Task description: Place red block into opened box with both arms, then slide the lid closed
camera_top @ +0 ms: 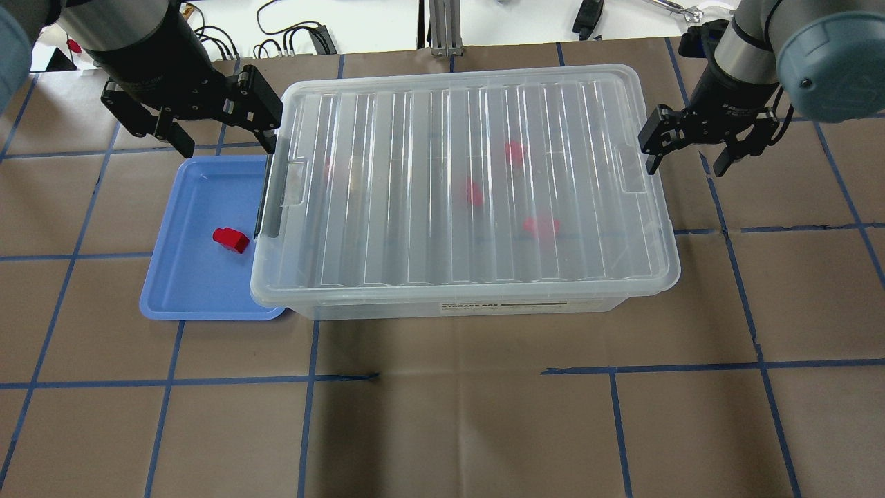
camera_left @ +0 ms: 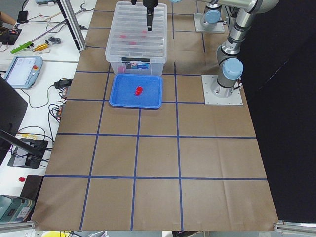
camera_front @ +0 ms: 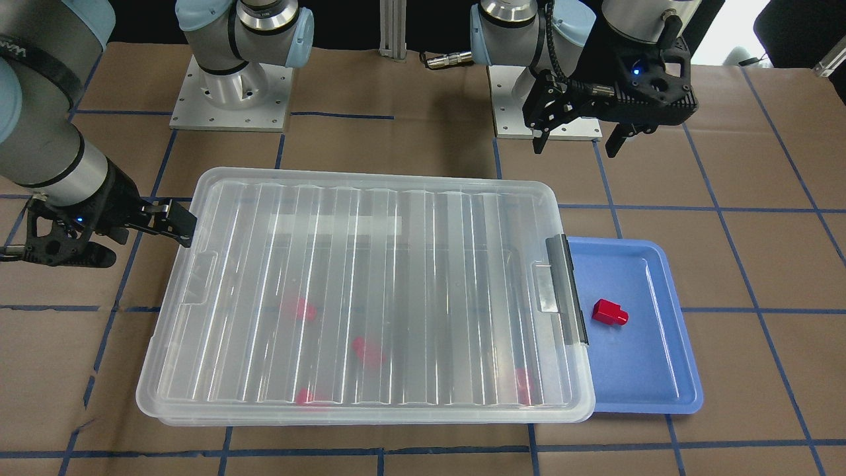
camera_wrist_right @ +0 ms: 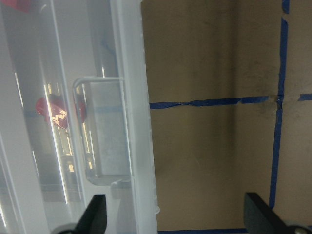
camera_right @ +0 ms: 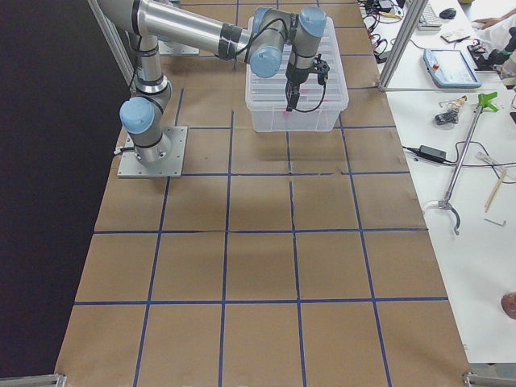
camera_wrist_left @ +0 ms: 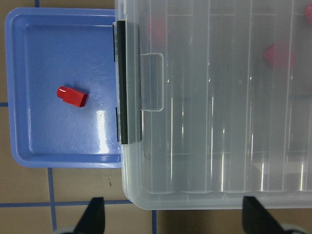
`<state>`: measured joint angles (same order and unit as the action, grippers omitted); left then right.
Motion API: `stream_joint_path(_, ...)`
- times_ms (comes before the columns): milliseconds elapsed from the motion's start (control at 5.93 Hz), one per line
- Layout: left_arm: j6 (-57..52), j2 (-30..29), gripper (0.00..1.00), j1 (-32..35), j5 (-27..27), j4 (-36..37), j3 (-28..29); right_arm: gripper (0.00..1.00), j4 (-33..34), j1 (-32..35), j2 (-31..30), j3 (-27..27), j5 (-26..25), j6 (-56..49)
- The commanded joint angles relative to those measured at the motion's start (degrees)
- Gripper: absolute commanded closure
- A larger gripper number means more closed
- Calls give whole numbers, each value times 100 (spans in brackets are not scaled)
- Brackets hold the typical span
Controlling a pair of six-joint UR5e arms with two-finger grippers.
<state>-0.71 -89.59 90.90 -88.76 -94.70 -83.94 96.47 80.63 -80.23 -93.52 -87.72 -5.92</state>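
Observation:
The ribbed lid [camera_top: 449,187] lies over the whole clear box [camera_top: 484,308], and several red blocks [camera_top: 473,192] show blurred through it. One red block [camera_top: 230,239] lies on the blue tray [camera_top: 173,290], beside the box's black latch [camera_wrist_left: 127,83]. My left gripper [camera_top: 227,142] is open and empty, above the tray's far edge at the box's latch-end corner. My right gripper [camera_top: 684,164] is open and empty just off the lid's other short end, with one fingertip close to the lid's rim [camera_wrist_right: 139,122].
The blue tray [camera_front: 661,390] is tucked partly under the latch end of the box. Brown paper with blue tape lines [camera_top: 456,377] covers the table. Both arm bases [camera_front: 231,92] stand behind the box. Cables and tools lie on side benches [camera_left: 29,54].

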Motion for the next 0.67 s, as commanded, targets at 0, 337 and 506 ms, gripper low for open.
stream_joint_path(0,-767,-32,1,6,7,-39,-17,0,73,6,69,-78,10,-58)
stream_joint_path(337,-2285,-76,1,-72,16,30,-184,0,100,-3,183,-244,-26,-102)
stream_joint_path(506,-3486,-145,2,-273,25,30,-219,0,213,-3,192,-263,-86,-128)
